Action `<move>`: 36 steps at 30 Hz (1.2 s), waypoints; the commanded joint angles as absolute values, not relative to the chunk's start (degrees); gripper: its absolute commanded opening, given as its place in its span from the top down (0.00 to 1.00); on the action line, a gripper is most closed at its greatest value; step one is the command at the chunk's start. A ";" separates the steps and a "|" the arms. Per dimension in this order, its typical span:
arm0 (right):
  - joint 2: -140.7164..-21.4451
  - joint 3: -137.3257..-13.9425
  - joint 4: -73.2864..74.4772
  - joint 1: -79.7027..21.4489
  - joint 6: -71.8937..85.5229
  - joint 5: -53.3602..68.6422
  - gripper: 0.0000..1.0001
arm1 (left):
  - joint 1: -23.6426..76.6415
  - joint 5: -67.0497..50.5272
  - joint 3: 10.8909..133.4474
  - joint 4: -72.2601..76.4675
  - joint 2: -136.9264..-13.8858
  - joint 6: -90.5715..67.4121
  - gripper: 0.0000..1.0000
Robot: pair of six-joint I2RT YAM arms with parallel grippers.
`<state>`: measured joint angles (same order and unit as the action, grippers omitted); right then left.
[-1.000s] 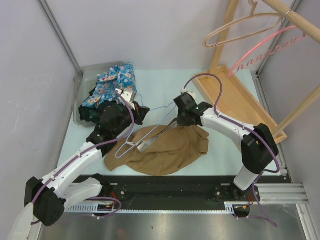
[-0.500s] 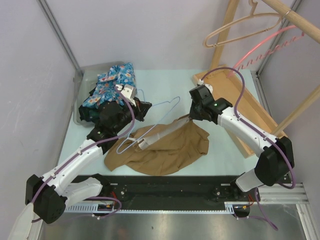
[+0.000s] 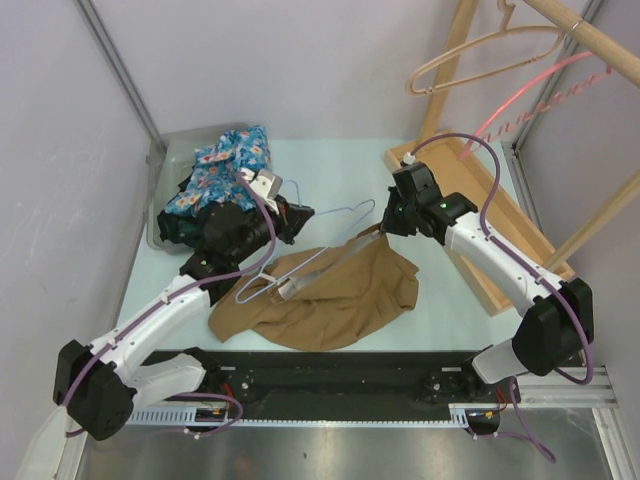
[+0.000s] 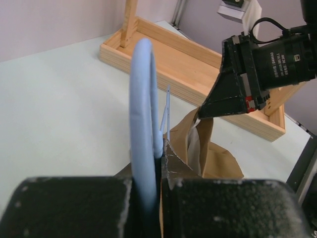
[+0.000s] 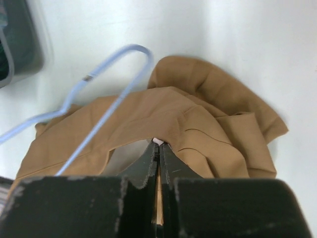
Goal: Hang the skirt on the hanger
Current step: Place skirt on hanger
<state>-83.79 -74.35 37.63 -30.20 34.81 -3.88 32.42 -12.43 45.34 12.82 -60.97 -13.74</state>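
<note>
- Left wrist view: the left gripper [image 4: 156, 171] is clamped on the blue wire hanger [image 4: 143, 99], whose loop runs out from between the jaws.
- Right wrist view: the right gripper [image 5: 158, 148] is pinched shut on an edge of the brown skirt [image 5: 208, 114], raising it into a small tent. The rest of the skirt lies crumpled on the surface [image 3: 330, 165] between the arms.
- Top external view: the hanger slants across the skirt's far left part, reaching toward the raised edge. Whether the wire is inside the cloth cannot be told.
- Step in hand (judged): feeding the hanger into the skirt's opening. The right gripper should hold the edge high and taut so the mouth gapes. The left gripper should tip the wire's free end low and slide it in slowly. Thin wire snags on folds, and limp cloth may slip from a narrow pinch.
- Surroundings: a bin [image 3: 156, 200] of clothes, with a floral cloth [image 3: 228, 165] on top, sits just beside the left arm. A wooden rack [image 3: 455, 190] stands at the far right, near the right arm.
- Obstruction: the grippers are near each other over the skirt, so a wide swing of the hanger risks striking the right gripper. The bin crowds the left arm.
</note>
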 commanded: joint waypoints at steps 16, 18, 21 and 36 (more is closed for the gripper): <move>-85.52 -76.55 36.48 -32.34 36.12 -4.04 1.00 | 39.02 -2.30 47.90 16.35 -63.37 -14.86 1.00; -84.82 -76.55 35.95 -32.34 36.65 -4.83 1.00 | 39.02 -1.32 47.99 15.56 -63.11 -14.33 1.00; -83.59 -76.55 35.77 -31.82 37.18 -6.24 1.00 | 39.02 -0.27 48.16 14.68 -62.49 -13.10 1.00; -77.17 -76.55 34.46 -27.95 37.18 -7.04 1.00 | 39.02 -0.70 47.72 13.36 -58.19 -12.13 1.00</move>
<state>-79.81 -74.39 36.99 -29.06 36.47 -6.44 38.68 -0.54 45.39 12.25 -60.88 -13.23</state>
